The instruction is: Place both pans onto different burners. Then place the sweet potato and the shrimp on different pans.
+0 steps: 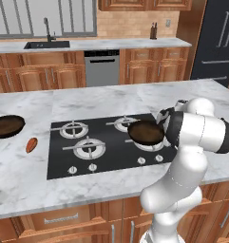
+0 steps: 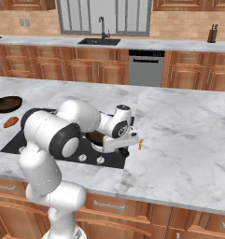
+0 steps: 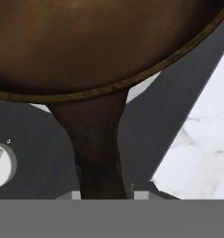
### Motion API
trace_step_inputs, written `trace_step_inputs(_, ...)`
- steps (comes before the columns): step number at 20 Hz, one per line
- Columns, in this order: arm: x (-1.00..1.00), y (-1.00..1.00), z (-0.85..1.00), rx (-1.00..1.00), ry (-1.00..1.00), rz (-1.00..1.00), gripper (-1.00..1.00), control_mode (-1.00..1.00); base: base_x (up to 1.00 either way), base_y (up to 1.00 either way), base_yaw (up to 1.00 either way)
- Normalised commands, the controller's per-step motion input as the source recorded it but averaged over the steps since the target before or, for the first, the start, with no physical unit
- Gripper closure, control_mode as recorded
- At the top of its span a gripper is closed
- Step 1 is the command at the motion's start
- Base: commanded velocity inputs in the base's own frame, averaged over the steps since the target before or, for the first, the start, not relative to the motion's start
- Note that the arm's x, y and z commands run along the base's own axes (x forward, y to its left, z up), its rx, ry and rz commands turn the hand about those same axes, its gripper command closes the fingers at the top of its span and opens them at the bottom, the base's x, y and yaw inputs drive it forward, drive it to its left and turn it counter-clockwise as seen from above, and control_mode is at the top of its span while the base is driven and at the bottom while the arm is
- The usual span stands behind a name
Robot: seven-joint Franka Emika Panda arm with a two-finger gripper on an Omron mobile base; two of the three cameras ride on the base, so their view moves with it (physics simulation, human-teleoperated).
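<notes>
Risk: pan (image 1: 145, 131) sat over right-hand burner (image 1: 150, 141) but possibly off-centre; letting go early could leave it tilted on grate or sliding toward knobs (image 1: 141, 161). Handle (image 3: 100, 153) ran straight down into jaws in hand view; jaws (image 3: 104, 195) narrowly parted, seemingly clamped on handle, contact itself hidden at frame bottom. Second pan (image 1: 5, 126) on marble table (image 1: 21, 180) left of cooktop (image 1: 63, 166), sweet potato (image 1: 32, 144) just beside it. Shrimp (image 2: 140, 144) on table right of cooktop, near hand — could get knocked on retreat.
</notes>
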Motion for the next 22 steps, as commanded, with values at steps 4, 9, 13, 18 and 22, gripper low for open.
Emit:
trace_step_inputs(4, 0.00, 0.00, -0.05, 0.00, 0.00, 0.01, -1.00, -1.00, 0.00, 0.00, 0.00)
trace_step_inputs(9, 0.00, 0.00, 0.00, 0.00, -0.01, 0.00, -1.00, -1.00, 0.00, 0.00, 0.00)
trace_step_inputs(13, 0.00, -0.04, 0.35, 0.00, -0.01, 0.00, -1.00, -1.00, 0.00, 0.00, 0.00)
trace_step_inputs(18, 0.00, -0.16, 0.80, 0.01, -0.01, 0.00, -1.00, -1.00, 0.00, 0.00, 0.00)
trace_step_inputs(22, 0.08, -0.23, 0.73, 0.01, 0.00, 0.00, -1.00, -1.00, 0.00, 0.00, 0.00)
